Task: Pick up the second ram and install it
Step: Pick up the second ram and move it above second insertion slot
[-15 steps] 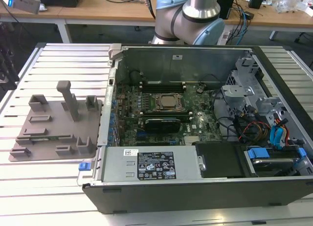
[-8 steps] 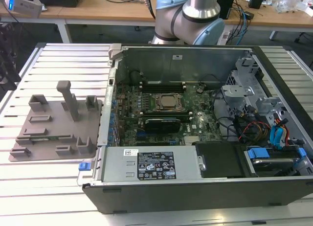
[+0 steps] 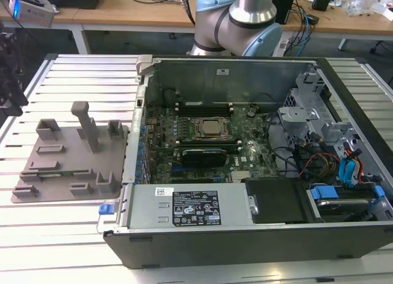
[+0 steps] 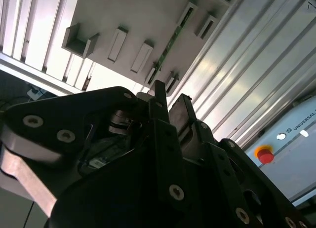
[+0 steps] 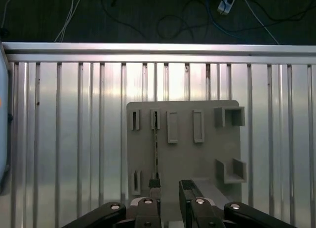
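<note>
— How is the ram to be described, and where is it found?

— A long, thin green stick is seen in both wrist views: the ram, stood on edge in a slot of the grey tray and bracketed at each end by small raised blocks. Dark chips cannot be made out on it. In the exterior view it is made out as a faint green streak along the tray's near side, in the lower left of the frame.

— And what is it all set on?

— A table of ribbed metal slats. In the exterior view, from left to right, the tray is met first and then an open case, which is laid on its side just beside the tray. The motherboard is exposed within it. The arm base is seen behind the case, at upper centre, with wooden desks lined across the top of the frame. A dark floor is shown beyond the table's edge in the first wrist view.

— How is the gripper held?

— The gripper is released: its fingers are parted by a clear gap, and nothing is grasped between them. It is poised over the tray, with one finger lined up with the near end of the ram. That end is not touched.
</note>
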`<state>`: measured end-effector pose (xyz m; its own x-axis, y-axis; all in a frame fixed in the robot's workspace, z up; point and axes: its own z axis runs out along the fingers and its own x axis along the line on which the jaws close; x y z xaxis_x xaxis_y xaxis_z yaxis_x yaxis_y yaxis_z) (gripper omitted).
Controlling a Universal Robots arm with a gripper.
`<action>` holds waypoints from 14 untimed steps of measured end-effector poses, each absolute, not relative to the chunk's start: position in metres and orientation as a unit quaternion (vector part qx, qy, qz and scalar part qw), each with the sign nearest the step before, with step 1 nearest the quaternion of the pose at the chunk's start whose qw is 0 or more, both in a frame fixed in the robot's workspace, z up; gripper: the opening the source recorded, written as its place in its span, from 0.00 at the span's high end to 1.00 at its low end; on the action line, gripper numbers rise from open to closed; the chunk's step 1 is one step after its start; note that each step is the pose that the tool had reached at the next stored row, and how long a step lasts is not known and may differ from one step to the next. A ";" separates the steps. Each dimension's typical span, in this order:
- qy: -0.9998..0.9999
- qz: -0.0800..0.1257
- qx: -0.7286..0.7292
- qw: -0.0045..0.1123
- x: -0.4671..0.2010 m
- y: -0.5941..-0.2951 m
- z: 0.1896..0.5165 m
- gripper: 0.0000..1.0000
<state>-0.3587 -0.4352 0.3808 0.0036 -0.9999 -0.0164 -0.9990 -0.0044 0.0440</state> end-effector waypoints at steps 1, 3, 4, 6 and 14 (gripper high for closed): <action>-0.705 -0.021 0.708 0.010 -0.359 -0.435 0.380 0.70; -0.706 -0.021 0.708 0.010 -0.359 -0.435 0.378 0.70; -0.706 -0.021 0.708 0.010 -0.359 -0.435 0.378 0.70; -0.705 -0.021 0.708 0.010 -0.359 -0.435 0.376 0.70; -0.706 -0.021 0.708 0.010 -0.359 -0.435 0.371 0.70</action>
<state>-0.3588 -0.4353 0.3715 0.0036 -0.9999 -0.0164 -0.9990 -0.0043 0.0439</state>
